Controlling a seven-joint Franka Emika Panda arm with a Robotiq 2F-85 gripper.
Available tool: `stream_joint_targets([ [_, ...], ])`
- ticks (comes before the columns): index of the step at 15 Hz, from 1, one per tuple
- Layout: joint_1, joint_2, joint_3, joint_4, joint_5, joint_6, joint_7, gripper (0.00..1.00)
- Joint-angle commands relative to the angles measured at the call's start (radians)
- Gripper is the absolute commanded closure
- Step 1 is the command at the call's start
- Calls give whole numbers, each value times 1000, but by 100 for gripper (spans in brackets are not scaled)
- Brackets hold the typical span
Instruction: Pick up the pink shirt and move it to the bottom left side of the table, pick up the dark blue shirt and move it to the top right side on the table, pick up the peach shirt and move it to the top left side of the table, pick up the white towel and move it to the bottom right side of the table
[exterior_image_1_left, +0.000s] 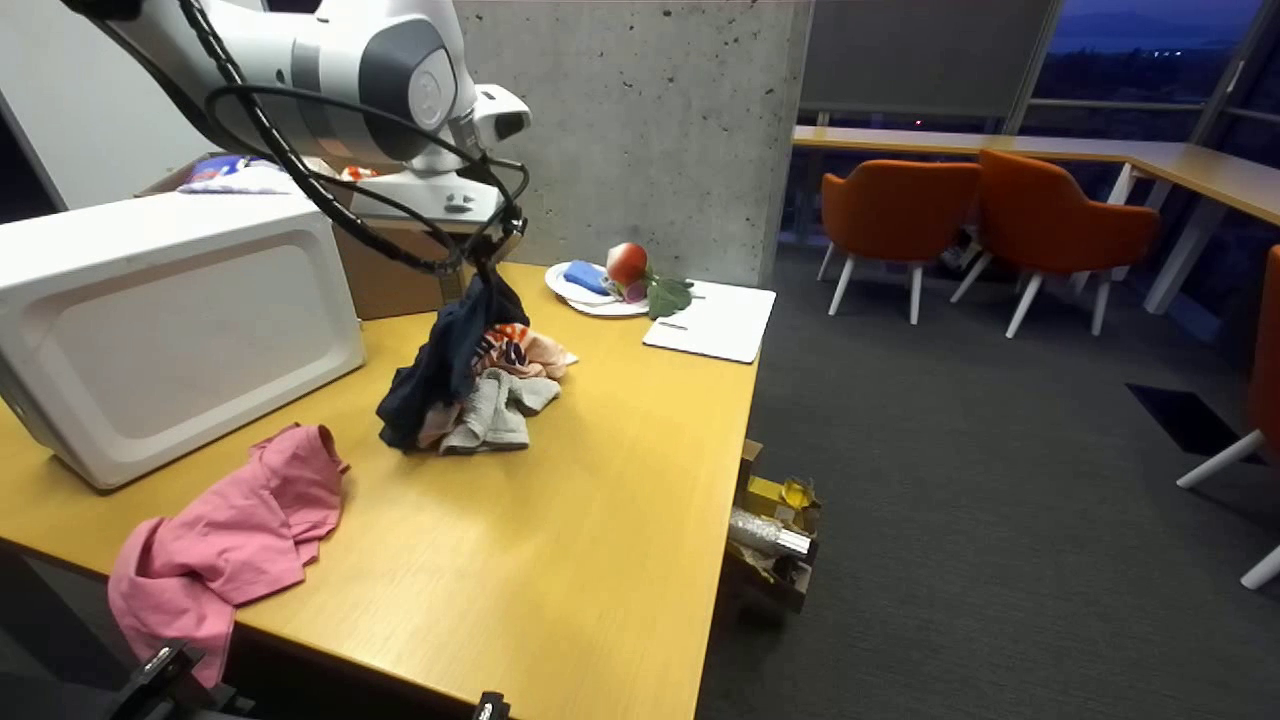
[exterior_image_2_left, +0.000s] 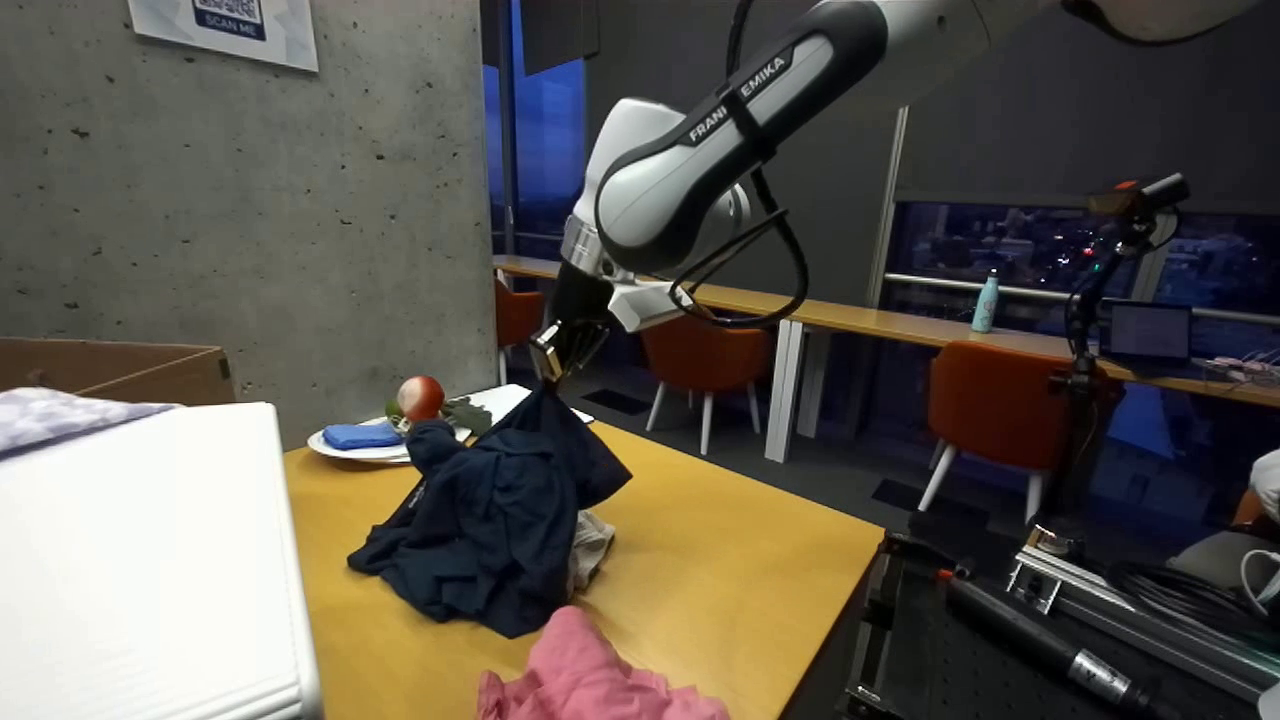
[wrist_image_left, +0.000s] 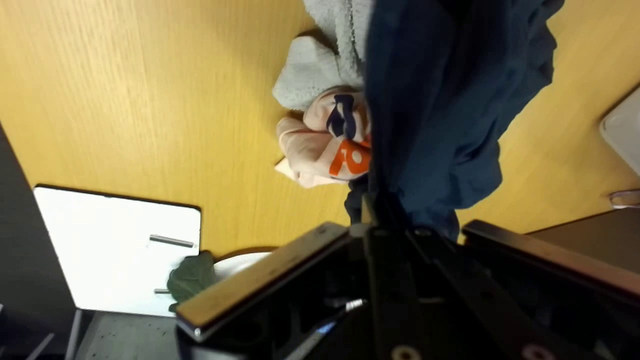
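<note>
My gripper (exterior_image_2_left: 551, 384) is shut on the dark blue shirt (exterior_image_2_left: 490, 510) and holds part of it up. The rest hangs in folds down to the table in both exterior views; the shirt also shows in the wrist view (wrist_image_left: 440, 115). The peach shirt (wrist_image_left: 315, 145), with an orange print, lies crumpled beside and partly behind it. The white towel (exterior_image_1_left: 497, 410), greyish here, lies against the peach shirt, partly covered by the dark blue shirt. The pink shirt (exterior_image_1_left: 250, 520) lies apart at the table's edge in an exterior view, partly hanging over it.
A large white bin (exterior_image_1_left: 190, 330) stands on the table beside the clothes, with a cardboard box (exterior_image_1_left: 390, 275) behind it. A plate (exterior_image_2_left: 372, 454) with a blue cloth (exterior_image_2_left: 362, 436) and a red-and-white toy (exterior_image_2_left: 420, 397) is near the concrete wall. A whiteboard (exterior_image_1_left: 715, 322) lies at the table's edge.
</note>
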Motion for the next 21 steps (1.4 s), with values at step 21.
stream_joint_targets([
  [21, -121, -786, -89, -494, -290, -252, 111, 100],
])
